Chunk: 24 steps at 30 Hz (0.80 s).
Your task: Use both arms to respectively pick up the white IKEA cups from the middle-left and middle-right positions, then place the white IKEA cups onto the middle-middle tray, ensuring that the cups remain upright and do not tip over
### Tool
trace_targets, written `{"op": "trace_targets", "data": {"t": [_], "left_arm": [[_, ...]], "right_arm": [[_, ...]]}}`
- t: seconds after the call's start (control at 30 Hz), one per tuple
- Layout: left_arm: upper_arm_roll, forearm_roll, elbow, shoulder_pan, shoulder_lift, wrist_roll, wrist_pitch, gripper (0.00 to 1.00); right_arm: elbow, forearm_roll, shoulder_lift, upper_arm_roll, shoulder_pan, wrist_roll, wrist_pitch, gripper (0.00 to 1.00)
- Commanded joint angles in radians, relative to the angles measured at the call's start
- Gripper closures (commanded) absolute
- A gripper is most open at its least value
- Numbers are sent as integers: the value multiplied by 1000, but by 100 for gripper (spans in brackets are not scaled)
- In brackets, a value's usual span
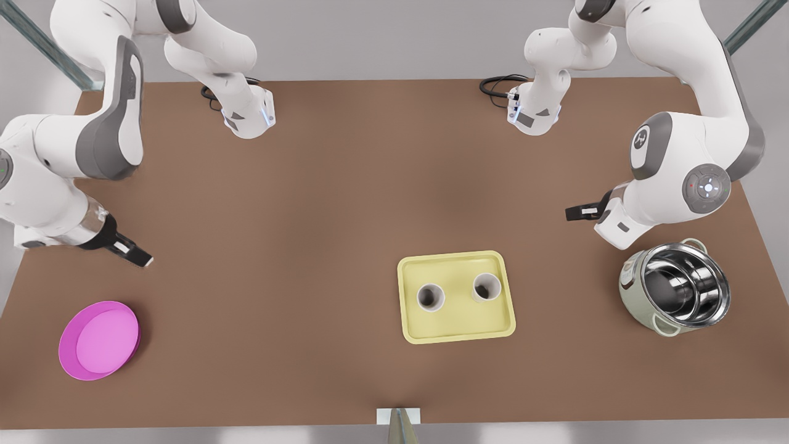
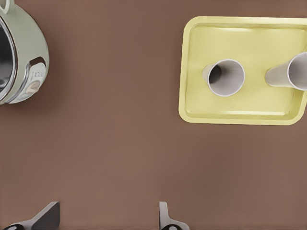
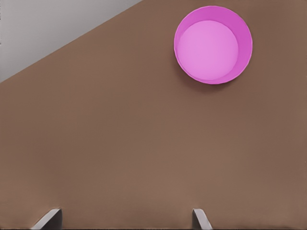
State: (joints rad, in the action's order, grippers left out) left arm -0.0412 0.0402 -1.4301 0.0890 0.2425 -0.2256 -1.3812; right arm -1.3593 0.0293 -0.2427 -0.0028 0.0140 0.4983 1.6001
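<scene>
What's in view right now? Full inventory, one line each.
Cups: 2, white with dark insides, upright side by side on the tray.
Tray: 1, pale yellow, on the table, front view's centre-right.
Plate: 1, magenta-pink, front view's lower left.
Pot: 1, steel with pale green outside, front view's right edge.
Table: 1, brown, under everything.
Left gripper: 1, black, fingers open, empty, near the pot on the front view's right.
Right gripper: 1, black, fingers open, empty, above the plate on the front view's left.
</scene>
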Motion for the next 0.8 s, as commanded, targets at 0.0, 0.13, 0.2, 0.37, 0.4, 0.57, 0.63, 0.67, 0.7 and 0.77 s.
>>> {"op": "trace_targets", "data": {"t": [0.0,0.13,0.2,0.37,0.4,0.57,0.63,0.67,0.7,0.77], "left_arm": [[0,0,0,0,1,14,-5,0],[0,0,0,-6,4,15,-13,0],[0,0,0,-14,6,42,-13,0],[0,-2,0,-11,6,42,-13,0],[0,-2,0,-9,7,42,-13,0],[-2,-2,0,-9,6,40,-10,0],[-2,-2,0,-9,6,40,-10,0],[-2,-3,0,-9,6,42,-10,0],[-2,-3,0,-9,4,40,11,0],[-2,-3,2,-12,4,40,28,0]], "right_arm": [[-11,1,20,0,1,-537,-103,0],[-9,1,19,0,4,-537,-106,0],[-6,0,17,0,4,-538,-106,0],[-4,0,17,0,6,-540,-108,0],[-4,0,17,1,6,-540,-108,0],[-3,0,17,1,6,-541,-108,0],[-3,0,17,0,6,-541,-108,0],[-3,0,16,1,6,-541,-108,0],[-3,0,16,0,6,-541,-108,0],[-3,0,16,1,6,-544,-108,0]]}}
